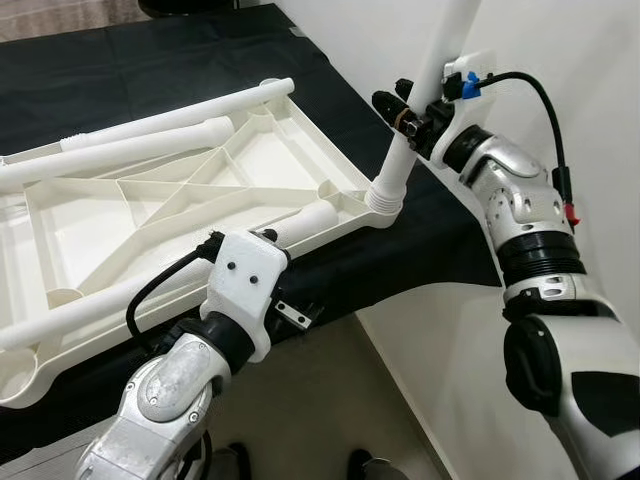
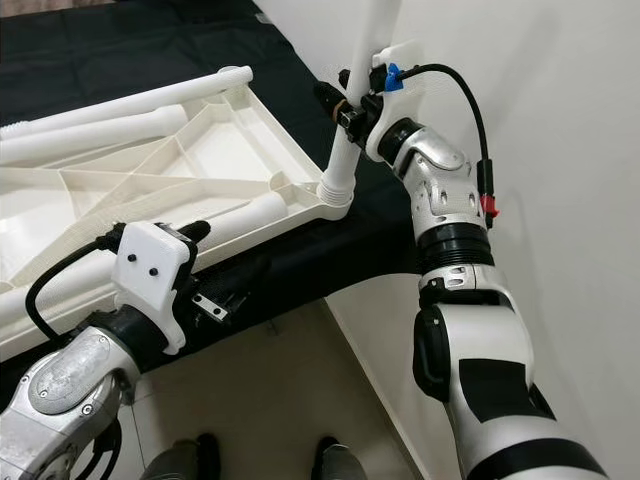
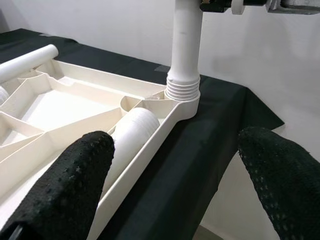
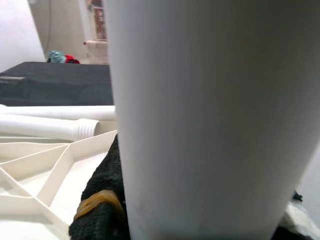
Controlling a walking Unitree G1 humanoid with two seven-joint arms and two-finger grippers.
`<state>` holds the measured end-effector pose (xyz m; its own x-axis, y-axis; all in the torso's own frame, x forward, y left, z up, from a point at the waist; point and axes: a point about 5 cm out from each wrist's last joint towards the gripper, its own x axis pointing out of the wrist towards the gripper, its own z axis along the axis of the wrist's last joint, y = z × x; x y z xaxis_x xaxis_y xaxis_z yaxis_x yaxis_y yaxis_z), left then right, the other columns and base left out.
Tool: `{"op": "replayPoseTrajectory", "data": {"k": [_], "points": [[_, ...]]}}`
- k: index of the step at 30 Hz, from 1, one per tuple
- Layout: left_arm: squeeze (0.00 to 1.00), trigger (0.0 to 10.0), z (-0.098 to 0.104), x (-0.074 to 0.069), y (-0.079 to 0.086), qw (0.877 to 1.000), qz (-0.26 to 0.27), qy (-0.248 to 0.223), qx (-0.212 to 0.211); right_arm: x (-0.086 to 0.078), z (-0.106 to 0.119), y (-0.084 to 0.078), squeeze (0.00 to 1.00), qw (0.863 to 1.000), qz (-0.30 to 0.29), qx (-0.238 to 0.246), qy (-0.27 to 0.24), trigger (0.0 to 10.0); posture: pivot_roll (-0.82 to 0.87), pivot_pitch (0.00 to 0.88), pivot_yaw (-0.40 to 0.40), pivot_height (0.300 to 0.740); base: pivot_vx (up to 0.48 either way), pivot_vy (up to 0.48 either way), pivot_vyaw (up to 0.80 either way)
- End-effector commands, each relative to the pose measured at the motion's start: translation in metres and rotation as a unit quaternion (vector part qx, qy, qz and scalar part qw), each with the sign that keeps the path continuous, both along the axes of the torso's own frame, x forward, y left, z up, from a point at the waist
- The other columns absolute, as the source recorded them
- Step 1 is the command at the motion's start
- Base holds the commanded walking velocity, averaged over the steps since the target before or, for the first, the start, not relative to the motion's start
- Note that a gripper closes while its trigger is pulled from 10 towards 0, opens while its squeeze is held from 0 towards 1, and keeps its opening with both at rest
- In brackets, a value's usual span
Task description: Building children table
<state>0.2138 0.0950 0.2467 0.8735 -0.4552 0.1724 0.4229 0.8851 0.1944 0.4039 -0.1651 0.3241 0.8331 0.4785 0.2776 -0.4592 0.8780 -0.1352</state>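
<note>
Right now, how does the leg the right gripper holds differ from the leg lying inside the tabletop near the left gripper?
The held leg stands upright, its ribbed end seated in the corner socket of the upside-down tabletop; the loose leg lies flat within the frame. The right gripper is shut on the held leg; the left gripper is open, beside the loose leg. Both are white tubes with ribbed ends.

It looks like a room in a home: a table with a black cloth (image 1: 200,60), white walls (image 1: 560,40), a tiled floor (image 1: 330,410).
</note>
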Motion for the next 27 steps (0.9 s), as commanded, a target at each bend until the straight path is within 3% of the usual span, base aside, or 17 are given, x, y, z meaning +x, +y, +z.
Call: {"op": "replayPoseTrajectory", "data": {"k": [1, 8, 16, 27], "points": [[0.00, 10.0, -0.001, 0.002, 0.002, 1.000, 0.002, -0.001, 0.006, 0.003, -0.030, -0.007, 0.00, 0.997, -0.048, 0.004, 0.053, 10.0, 0.09, 0.315, -0.077, 0.740, 0.000, 0.000, 0.00], [0.00, 10.0, -0.001, 0.004, 0.003, 1.000, 0.006, -0.004, 0.008, 0.001, -0.035, -0.005, 0.00, 0.993, -0.095, 0.025, 0.061, 10.0, 0.09, 0.316, -0.077, 0.740, 0.000, 0.000, 0.00], [0.00, 10.0, -0.001, 0.005, 0.005, 1.000, 0.011, -0.007, 0.009, -0.002, -0.038, 0.009, 0.00, 0.989, -0.127, 0.044, 0.060, 10.0, 0.09, 0.316, -0.080, 0.740, 0.000, 0.000, 0.00], [0.00, 10.0, 0.001, 0.007, 0.005, 1.000, 0.014, -0.013, 0.006, -0.004, -0.043, 0.047, 0.00, 0.984, -0.153, 0.052, 0.078, 10.0, 0.08, 0.319, -0.087, 0.740, 0.000, 0.000, 0.00]]}}
